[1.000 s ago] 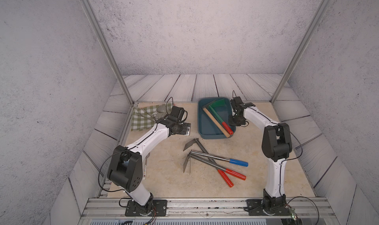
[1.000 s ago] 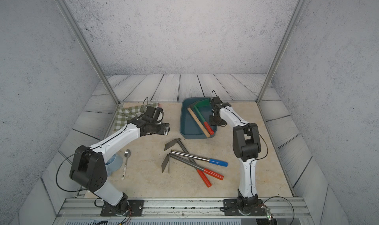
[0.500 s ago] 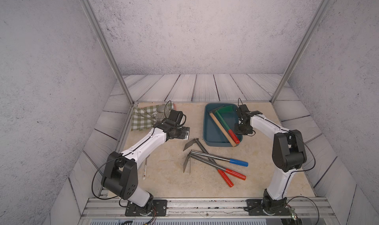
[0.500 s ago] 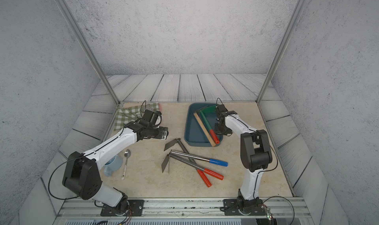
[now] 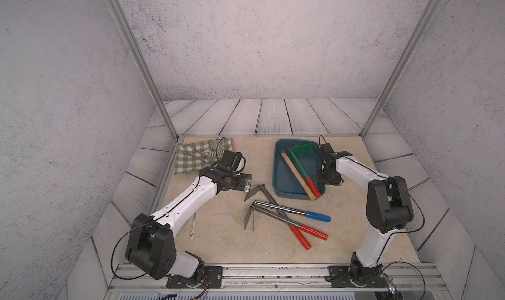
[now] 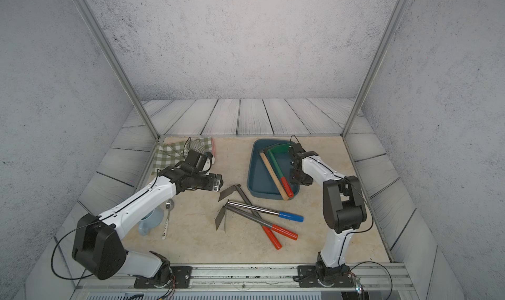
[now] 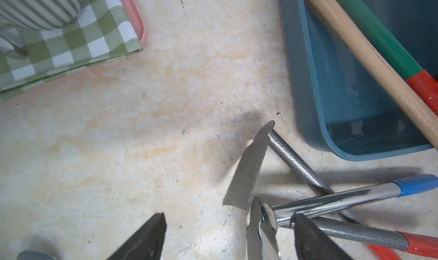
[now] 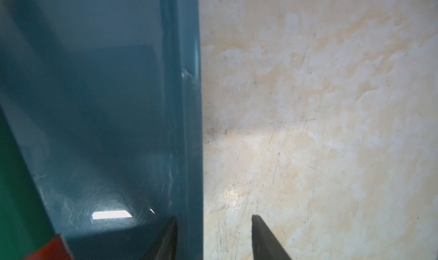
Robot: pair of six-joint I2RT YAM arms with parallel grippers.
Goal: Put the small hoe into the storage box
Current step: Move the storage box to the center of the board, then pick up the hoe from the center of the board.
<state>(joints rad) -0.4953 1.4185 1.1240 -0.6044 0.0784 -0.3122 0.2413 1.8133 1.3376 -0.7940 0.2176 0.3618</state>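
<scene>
Teal-blue storage box [image 5: 282, 175], shallow, rounded corners, seemingly scuffed inside.

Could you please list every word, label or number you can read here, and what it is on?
No text is legible.
Spoon: tiny marks and a red dot on its handle, too small to read.
White patch at the left arm's end: too small to read.

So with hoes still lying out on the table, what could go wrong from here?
First, the right claw stands open astride the rim of the storage box; pulling sideways could drag or tip the box. Second, the left claw, open, hangs over the blue-handled hoe, which lies across a red-handled hoe; lifting one may drag the other.
</scene>
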